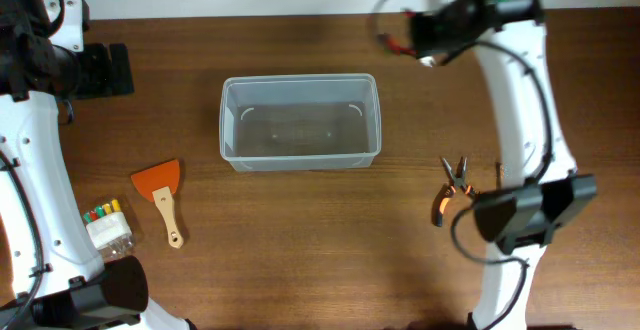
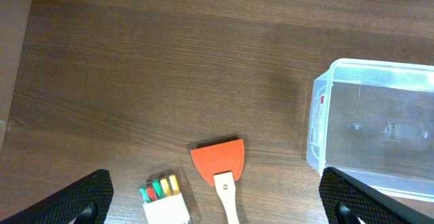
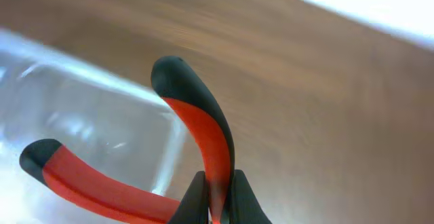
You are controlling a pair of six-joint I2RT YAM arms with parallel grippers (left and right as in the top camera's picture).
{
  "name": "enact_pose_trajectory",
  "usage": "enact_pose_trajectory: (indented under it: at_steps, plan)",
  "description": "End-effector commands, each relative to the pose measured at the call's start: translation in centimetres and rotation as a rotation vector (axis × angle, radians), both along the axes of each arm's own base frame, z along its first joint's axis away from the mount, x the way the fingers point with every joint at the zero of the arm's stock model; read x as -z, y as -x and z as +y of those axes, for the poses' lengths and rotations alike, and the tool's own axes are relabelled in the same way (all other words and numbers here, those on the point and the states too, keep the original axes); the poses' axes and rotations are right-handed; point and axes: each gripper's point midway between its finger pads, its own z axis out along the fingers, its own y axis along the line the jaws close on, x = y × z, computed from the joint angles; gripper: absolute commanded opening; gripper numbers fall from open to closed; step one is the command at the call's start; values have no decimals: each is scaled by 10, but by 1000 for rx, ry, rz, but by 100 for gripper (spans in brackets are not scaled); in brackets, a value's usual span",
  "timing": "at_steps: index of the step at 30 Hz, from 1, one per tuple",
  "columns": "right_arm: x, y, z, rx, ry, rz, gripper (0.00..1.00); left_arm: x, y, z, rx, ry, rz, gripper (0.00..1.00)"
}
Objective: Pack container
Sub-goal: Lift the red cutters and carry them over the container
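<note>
"Where was the container (image 1: 300,160)?"

"Mid-table, open side up."

"And the right gripper (image 1: 425,35)?"

"Just beyond its far right corner, fingers pressed on one handle of the red-handled pliers (image 3: 203,136)."

"The left gripper (image 1: 110,70)?"

"Well apart to the left, fingers spread wide. An orange scraper (image 1: 158,182) and a small case (image 1: 108,225) lay below it."

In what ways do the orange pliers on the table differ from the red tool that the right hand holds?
Place: the orange pliers lie free on the table; the red tool is clamped in the right hand, in the air near the container.
Colour: the pliers' grips are orange; the tool's grips are red with black tips.
Shared: both are hand tools with two handles.
</note>
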Motion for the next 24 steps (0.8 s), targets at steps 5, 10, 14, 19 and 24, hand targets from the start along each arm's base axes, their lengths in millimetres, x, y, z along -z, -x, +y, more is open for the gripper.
enact_pose_trajectory:
  at_steps: [5,10,14,19,24]
  plan:
    - [10,36,95,-514,170,-64,4,6,0,-2,17,6,22,99]
    - [49,60,137,-724,227,-11,4,6,0,-2,17,6,21,99]
    - [97,70,148,-790,251,82,4,6,0,-2,18,6,21,99]
    - [157,76,147,-799,248,176,4,7,0,-3,18,7,23,99]
    - [188,81,141,-792,251,221,4,7,-1,-4,23,16,20,99]
